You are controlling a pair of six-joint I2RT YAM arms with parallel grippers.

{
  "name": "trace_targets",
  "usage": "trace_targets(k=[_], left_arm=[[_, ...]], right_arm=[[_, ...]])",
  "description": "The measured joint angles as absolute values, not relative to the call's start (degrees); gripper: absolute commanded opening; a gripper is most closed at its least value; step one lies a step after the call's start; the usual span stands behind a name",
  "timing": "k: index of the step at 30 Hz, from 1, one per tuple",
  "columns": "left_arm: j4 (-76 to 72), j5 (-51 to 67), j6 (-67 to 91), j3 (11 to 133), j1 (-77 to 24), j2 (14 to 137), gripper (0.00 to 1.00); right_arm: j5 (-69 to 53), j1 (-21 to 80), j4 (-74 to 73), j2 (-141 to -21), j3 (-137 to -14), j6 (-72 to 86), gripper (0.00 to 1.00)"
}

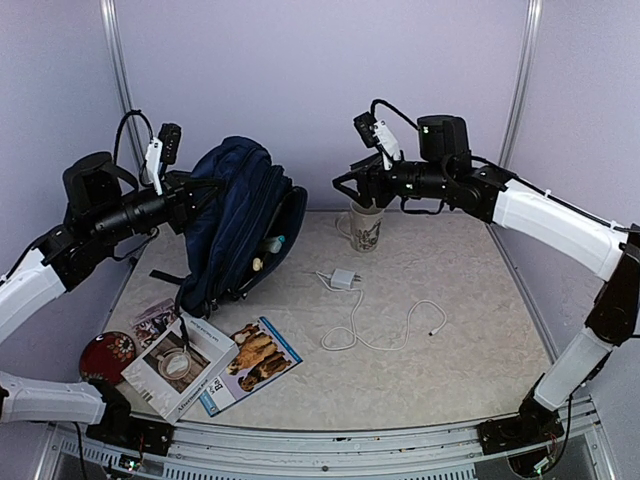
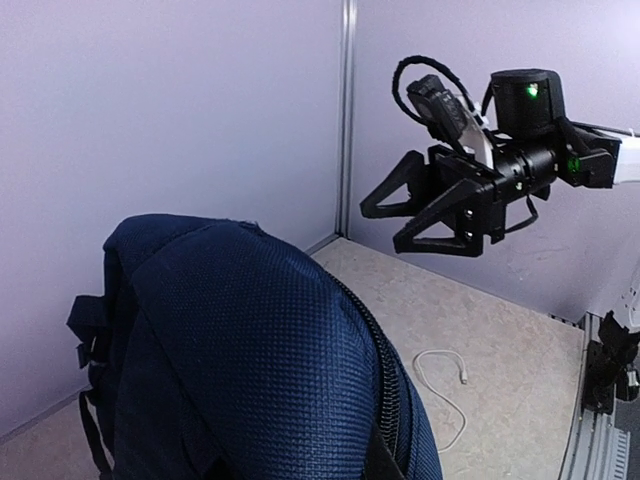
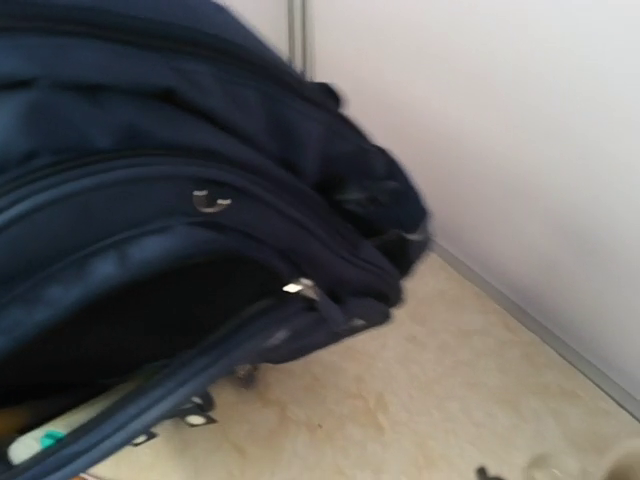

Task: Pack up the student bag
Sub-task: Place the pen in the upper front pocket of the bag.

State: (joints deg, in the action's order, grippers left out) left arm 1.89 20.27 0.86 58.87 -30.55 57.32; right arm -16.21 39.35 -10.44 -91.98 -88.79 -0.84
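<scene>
1. At back left of table [image 1: 470, 300]: bag [image 1: 235, 225], upright, front pocket open toward the right.
2. At bag's top: left gripper [image 1: 198, 195], can't tell whether apart or together.
3. In the air over mug [image 1: 366, 228]: right gripper [image 1: 342, 190], jaws apart, empty.

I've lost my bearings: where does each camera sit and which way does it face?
Top external: above and behind the arms, looking down at the table; both show.
Left wrist: beside the bag, facing the open right gripper; own fingers unseen.
Right wrist: facing the bag's open zip; own fingers unseen.
Shared: bag in all; cable in top and left wrist.
</scene>
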Motion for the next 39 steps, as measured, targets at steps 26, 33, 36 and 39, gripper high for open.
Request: trace_targets(k=[26,33,36,39], left_arm=[[10.0,10.5,-6.7,68.8,-44.6,57.8,0.0],[8.5,6.9,-6.7,67.9,-43.4,57.8,0.0],[7.7,5.7,-6.7,67.4,-43.2,57.8,0.0],[6.9,4.2,-6.5,66.8,-42.7,57.7,0.0]], right_arm=[[-17.1,37.8,-12.7,-80.7,-80.2,-6.6,0.66],[-15.8,37.7,-13.3,-80.7,-80.0,-6.6,0.66],[-15.0,37.6,-13.6,-80.8,-80.0,-6.3,0.66],[-13.8,37.1,-14.0,-82.0,-80.1,-5.6,0.66]])
